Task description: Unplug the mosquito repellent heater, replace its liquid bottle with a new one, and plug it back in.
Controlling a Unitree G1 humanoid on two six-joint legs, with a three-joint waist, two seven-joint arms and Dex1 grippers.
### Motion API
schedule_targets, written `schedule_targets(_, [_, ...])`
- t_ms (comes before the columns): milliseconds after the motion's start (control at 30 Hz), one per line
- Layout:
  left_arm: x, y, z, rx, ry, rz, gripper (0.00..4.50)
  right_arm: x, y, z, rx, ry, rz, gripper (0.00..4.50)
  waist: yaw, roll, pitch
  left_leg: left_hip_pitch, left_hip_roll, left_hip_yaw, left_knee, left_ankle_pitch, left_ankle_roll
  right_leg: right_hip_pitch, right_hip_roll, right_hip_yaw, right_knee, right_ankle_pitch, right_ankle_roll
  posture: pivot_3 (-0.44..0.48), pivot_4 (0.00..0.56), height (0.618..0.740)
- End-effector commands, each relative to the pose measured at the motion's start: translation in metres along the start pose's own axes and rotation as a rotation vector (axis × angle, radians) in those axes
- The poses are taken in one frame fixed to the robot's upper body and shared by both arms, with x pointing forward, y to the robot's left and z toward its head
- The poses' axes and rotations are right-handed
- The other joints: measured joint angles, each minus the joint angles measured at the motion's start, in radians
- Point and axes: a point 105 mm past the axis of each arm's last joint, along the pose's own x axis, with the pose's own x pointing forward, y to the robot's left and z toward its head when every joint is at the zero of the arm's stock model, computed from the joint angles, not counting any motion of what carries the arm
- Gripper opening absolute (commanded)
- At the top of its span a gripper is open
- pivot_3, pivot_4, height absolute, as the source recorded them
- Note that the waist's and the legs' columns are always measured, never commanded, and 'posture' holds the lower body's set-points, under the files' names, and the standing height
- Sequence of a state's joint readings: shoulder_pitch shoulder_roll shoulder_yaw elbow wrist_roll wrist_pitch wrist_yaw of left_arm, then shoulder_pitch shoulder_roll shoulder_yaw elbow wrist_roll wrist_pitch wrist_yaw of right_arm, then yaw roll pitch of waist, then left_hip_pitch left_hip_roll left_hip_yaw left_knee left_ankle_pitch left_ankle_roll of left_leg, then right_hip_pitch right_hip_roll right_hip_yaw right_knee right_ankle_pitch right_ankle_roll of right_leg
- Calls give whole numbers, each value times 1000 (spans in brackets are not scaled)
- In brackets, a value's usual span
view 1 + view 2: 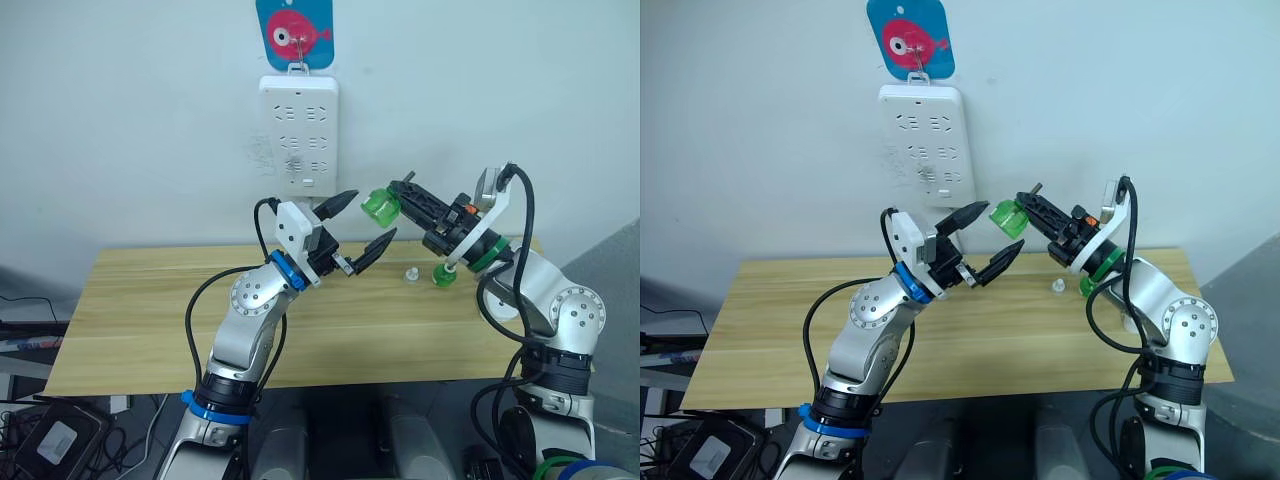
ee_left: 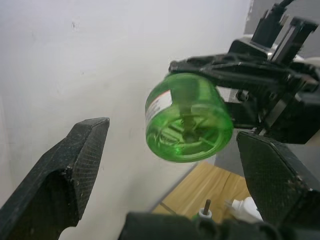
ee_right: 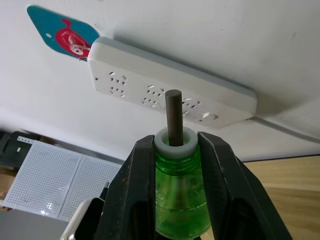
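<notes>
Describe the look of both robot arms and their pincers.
Both arms are silver-grey metal with round joints and looping black cables. The left pincer has two pointed black textured fingers, a white bracket and a blue wrist ring. The right pincer matches, with a green ring.

Green bottle (image 1: 380, 206), white strip (image 1: 298, 132)
Dark wick (image 3: 174, 116) in a white collar; black fingers (image 2: 65, 170); teal tag (image 1: 293, 33) with pink fish, upper centre; pale wood table (image 1: 150, 310).

Open air between the two tools, wall close behind

The left tool (image 1: 358, 228) gapes wide; the green bottle (image 1: 380, 207) hangs at its 2 o'clock, the power strip (image 1: 298, 130) at 11, bare tabletop (image 1: 150, 300) below.
</notes>
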State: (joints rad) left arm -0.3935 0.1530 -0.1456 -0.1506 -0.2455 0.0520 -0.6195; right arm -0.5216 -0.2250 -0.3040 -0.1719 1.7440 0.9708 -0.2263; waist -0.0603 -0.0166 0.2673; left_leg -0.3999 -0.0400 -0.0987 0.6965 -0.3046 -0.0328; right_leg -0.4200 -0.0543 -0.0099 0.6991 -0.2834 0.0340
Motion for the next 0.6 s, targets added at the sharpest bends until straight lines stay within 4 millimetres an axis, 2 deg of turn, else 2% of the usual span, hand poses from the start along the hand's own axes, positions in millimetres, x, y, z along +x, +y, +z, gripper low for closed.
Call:
schedule_targets(33, [3, 0, 13, 19, -60, 7, 4500, -1, 14, 1, -11, -7, 46, 868, 0, 0, 0, 0, 0, 0, 0, 0, 0, 0, 0, 0, 0, 0, 0, -91, 210, 740])
schedule_targets(100, [4, 0, 15, -6, -81, 10, 4500, -1, 14, 1, -10, -5, 44, 868, 1, 0, 0, 0, 0, 0, 0, 0, 0, 0, 0, 0, 0, 0, 0, -92, 209, 740])
schedule_targets(200, [4, 1, 16, -25, -91, 17, 3949, -1, 15, 0, -6, -7, 38, 868, 0, 0, 0, 0, 0, 0, 0, 0, 0, 0, 0, 0, 0, 0, 0, -93, 208, 740])
schedule_targets(400, [3, 1, 15, -33, -87, 19, 2254, -1, 15, 0, 2, -8, 37, 868, 0, 0, -1, 0, 0, 0, 0, 0, 0, 0, 0, 0, 0, 0, 0, -91, 205, 740])
schedule_targets(600, [2, 2, 13, -23, -80, 31, 2224, -1, 18, -4, 14, 5, 54, 868, 1, 0, -1, 0, 0, 0, 0, 0, 0, 0, 0, 0, 0, 0, 0, -87, 201, 740])
